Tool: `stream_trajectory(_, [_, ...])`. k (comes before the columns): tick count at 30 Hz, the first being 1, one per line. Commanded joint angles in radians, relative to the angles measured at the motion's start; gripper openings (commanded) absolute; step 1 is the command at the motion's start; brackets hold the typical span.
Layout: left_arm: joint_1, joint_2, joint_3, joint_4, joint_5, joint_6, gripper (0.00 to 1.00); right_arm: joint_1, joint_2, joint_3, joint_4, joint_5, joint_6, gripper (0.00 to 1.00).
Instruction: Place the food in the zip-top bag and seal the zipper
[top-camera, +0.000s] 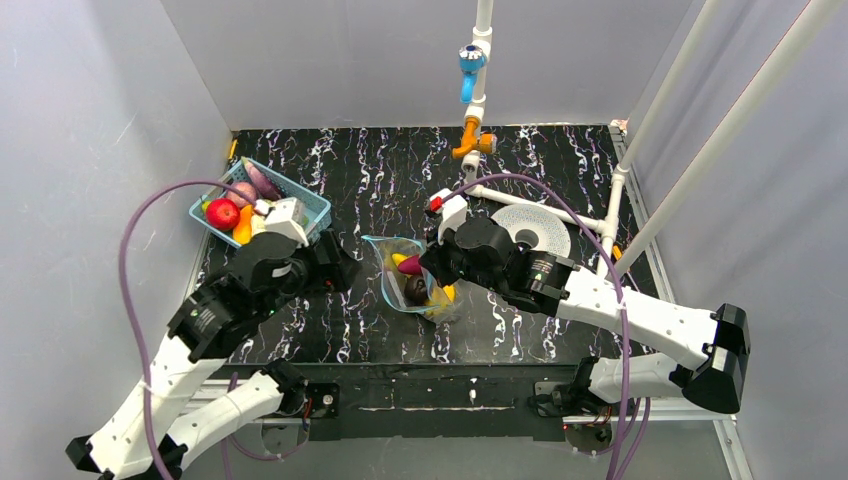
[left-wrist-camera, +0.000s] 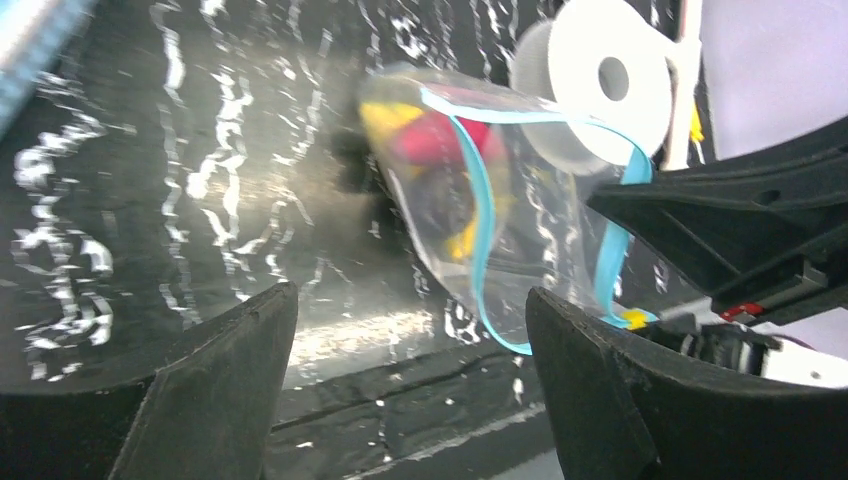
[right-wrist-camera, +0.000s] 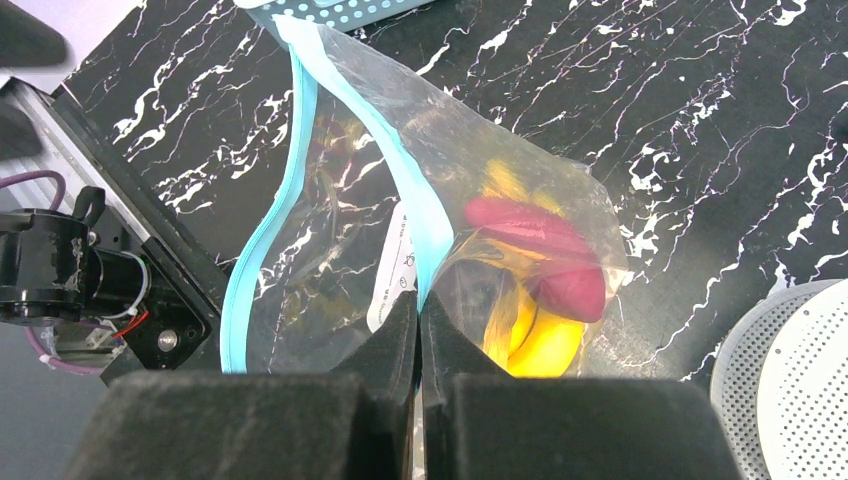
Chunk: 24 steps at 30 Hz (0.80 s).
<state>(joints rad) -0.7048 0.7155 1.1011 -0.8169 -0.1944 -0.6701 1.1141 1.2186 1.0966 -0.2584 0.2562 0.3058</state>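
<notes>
Spillage is the chief risk for the zip-top bag (right-wrist-camera: 330, 250), as I judge it: its mouth gapes and only one wall is pinched, so a tilt or a tug could let the toys roll out, and the thin film could slide out of the pinch under their weight. The zipper (right-wrist-camera: 262, 250) could also fail to mate, since its two teal lips bow well apart and one curls away from the other; pressing them together while they are skewed would leave a gap. The bag itself is clear and crinkly, with a white label strip on the wall, and it sits near the middle of the black marbled table (top-camera: 360, 170), leaning toward the right arm; whether its bottom rests on the table I cannot tell. Inside it lie a yellow banana (right-wrist-camera: 545, 345), a dark red piece (right-wrist-camera: 545, 260) on top of that, and a dark piece (top-camera: 413, 289) lower down. The right gripper (right-wrist-camera: 420, 320) has its jaws closed tight on the bag's wall just below the teal strip. The left gripper (left-wrist-camera: 410, 340) sits just beside the bag on its left, jaws spread wide and holding nothing; a careless advance could shove the bag or crumple its open lip. More food waits in the blue basket (top-camera: 305, 192) at the far left: a red apple (top-camera: 222, 213), an orange piece (top-camera: 243, 226) and a purple piece (top-camera: 263, 182). A white perforated disc (top-camera: 530, 230) lies behind the right arm.
</notes>
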Motion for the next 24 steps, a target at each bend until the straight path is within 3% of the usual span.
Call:
stream_trajectory(1, [-0.005, -0.035, 0.105, -0.179, -0.278, 0.097, 0.88, 0.006, 0.004, 0.016, 0.054, 0.017, -0.018, 0.01])
stream_trajectory(7, [-0.005, -0.039, 0.085, -0.207, -0.490, 0.164, 0.97, 0.006, 0.013, 0.020, 0.055, 0.012, -0.020, 0.01])
stream_trajectory(13, [0.002, 0.004, -0.042, -0.146, -0.517, 0.143, 0.98, 0.006, 0.015, 0.017, 0.056, 0.012, -0.019, 0.01])
stream_trajectory(16, [0.058, 0.026, -0.096, -0.095, -0.485, 0.155, 0.98, 0.006, 0.012, 0.016, 0.056, 0.015, -0.019, 0.01])
stream_trajectory(22, [0.527, 0.125, -0.088, 0.047, -0.093, 0.307, 0.98, 0.006, -0.006, 0.013, 0.054, 0.012, -0.019, 0.01])
stream_trajectory(24, [0.641, 0.184, -0.053, 0.077, -0.036, 0.326, 0.98, 0.006, -0.010, 0.011, 0.054, 0.010, -0.019, 0.01])
